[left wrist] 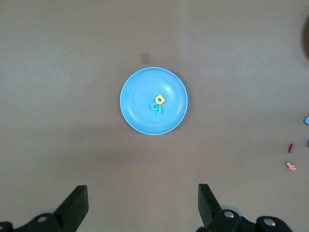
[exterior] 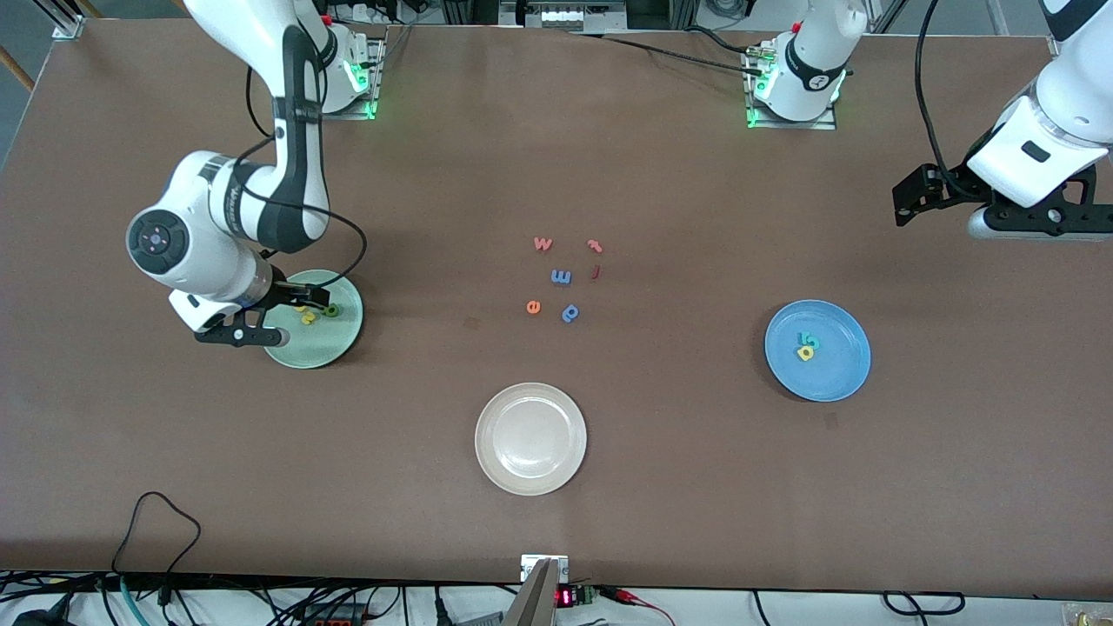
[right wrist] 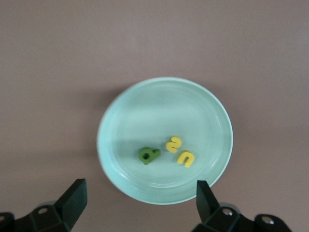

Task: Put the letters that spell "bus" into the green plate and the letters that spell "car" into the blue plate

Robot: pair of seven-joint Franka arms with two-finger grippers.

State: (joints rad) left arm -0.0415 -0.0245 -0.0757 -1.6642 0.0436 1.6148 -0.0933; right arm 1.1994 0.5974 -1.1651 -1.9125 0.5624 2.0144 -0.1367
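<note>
The pale green plate (exterior: 323, 349) lies toward the right arm's end of the table. In it are a dark green b (right wrist: 148, 154), a yellow s (right wrist: 173, 144) and a yellow u (right wrist: 186, 158), close together. My right gripper (right wrist: 140, 191) hovers open over the plate's rim (right wrist: 145, 96), holding nothing. The blue plate (exterior: 839, 369) lies toward the left arm's end and holds a yellow a (left wrist: 159, 100) and two teal letters (left wrist: 155, 108) in a tight cluster. High above the table, my left gripper (left wrist: 143, 198) waits open and empty.
A white plate (exterior: 530, 409) lies nearest the front camera, mid-table. Several loose letters lie in the table's middle: a red w (exterior: 543, 244), two small red pieces (exterior: 595, 246), a blue m (exterior: 561, 277), an orange e (exterior: 533, 306) and a blue p (exterior: 570, 313).
</note>
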